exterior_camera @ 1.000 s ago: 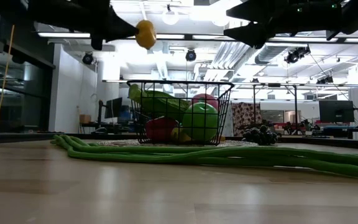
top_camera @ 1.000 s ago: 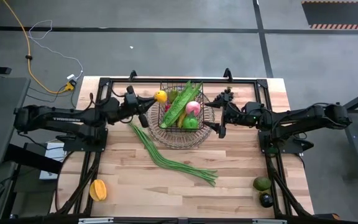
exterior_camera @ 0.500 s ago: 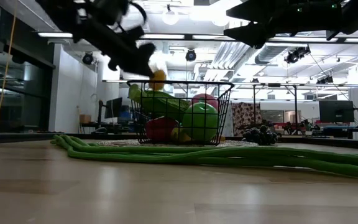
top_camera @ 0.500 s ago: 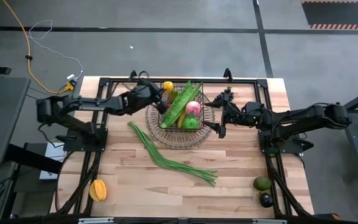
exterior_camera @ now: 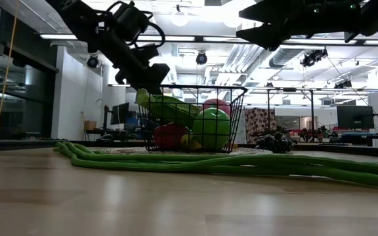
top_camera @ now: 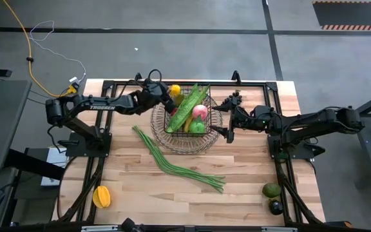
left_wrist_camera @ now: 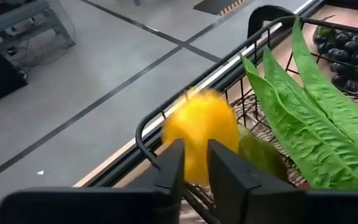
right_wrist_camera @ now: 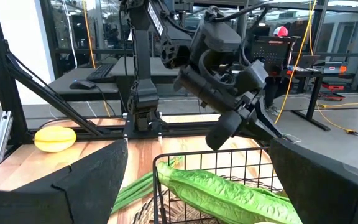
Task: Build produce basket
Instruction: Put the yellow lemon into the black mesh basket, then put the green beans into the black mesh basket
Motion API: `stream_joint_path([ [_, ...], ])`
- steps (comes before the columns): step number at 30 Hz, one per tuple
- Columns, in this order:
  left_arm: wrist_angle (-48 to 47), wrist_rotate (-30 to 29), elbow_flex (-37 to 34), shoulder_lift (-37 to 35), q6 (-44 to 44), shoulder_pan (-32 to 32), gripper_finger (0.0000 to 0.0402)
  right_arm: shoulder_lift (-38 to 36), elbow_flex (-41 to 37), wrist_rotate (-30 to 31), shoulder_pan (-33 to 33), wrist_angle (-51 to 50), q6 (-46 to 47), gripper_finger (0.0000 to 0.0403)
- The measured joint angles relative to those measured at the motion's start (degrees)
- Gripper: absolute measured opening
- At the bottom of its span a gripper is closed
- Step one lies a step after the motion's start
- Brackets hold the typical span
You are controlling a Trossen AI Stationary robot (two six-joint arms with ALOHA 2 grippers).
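The basket [top_camera: 187, 121] sits on the far middle of the table [top_camera: 250, 174], already holding a broad leafy green [top_camera: 187, 107], a pink apple [top_camera: 199, 111] and a green apple [top_camera: 197, 127]. Long green beans [top_camera: 172, 161] trail from just beside its near-left side toward the table's near right, lying across the front of the basket in the low view. Dark grapes [left_wrist_camera: 347, 62] lie outside the basket's right side. An orange fruit [top_camera: 101, 196] rests at the near-left corner, and two avocados [top_camera: 272, 191] at the near-right, well apart from the rest.

White lettering on the left arm reads "TROSSEN".

The left hand [top_camera: 167, 96] reaches over the basket's far-left rim, its fingers [left_wrist_camera: 169, 163] opening to let a lemon [left_wrist_camera: 201, 134] drop into the basket. A second ago this hand held the lemon high and left of the basket; it has since swung in and down to the rim. The right hand [top_camera: 230, 122] hovers beside the basket's right edge, fingers spread and holding nothing, unchanged.
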Motion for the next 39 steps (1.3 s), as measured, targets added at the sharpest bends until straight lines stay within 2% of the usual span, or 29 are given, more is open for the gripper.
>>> stream_joint_path([
  [7, -0.87, 5.25, 0.71, -0.20, 0.02, 0.72, 0.0163, -0.01, 0.00, 0.00, 0.00, 0.00, -0.05, 0.0381],
  [11, -8.59, 7.02, 5.01, -1.86, -0.01, 0.59, 0.0211, -0.02, 0.00, 0.00, 0.00, 0.00, -0.07, 0.0381],
  [14, -14.00, 12.96, 8.62, -5.45, -2.03, -0.01, 0.0234, -0.02, 0.00, 0.00, 0.00, 0.00, -0.12, 0.0381],
  [18, -13.98, 21.79, 7.76, -12.74, -3.96, -2.68, 0.0246, -0.02, 0.00, 0.00, 0.00, 0.00, -0.09, 0.0381],
  [22, -6.73, 24.21, -0.32, -21.52, -4.15, -8.56, 0.0248, -0.02, 0.00, 0.00, 0.00, 0.00, 0.00, 0.0381],
  [28, 15.82, 23.64, -19.31, -32.80, -4.50, -17.76, 0.0248, -0.02, 0.00, 0.00, 0.00, 0.00, 0.02, 0.0381],
  [31, 23.73, 22.20, -25.97, -37.55, -4.50, -20.28, 0.0248, -0.02, 0.00, 0.00, 0.00, 0.00, 0.04, 0.0381],
  [35, 27.02, 21.87, -30.47, -41.53, -4.28, -21.72, 0.0248, -0.02, 0.00, 0.00, 0.00, 0.00, 0.04, 0.0381],
  [39, 27.28, 21.31, -31.05, -43.16, -3.71, -21.75, 0.0248, -0.02, 0.00, 0.00, 0.00, -0.01, 0.04, 0.0381],
])
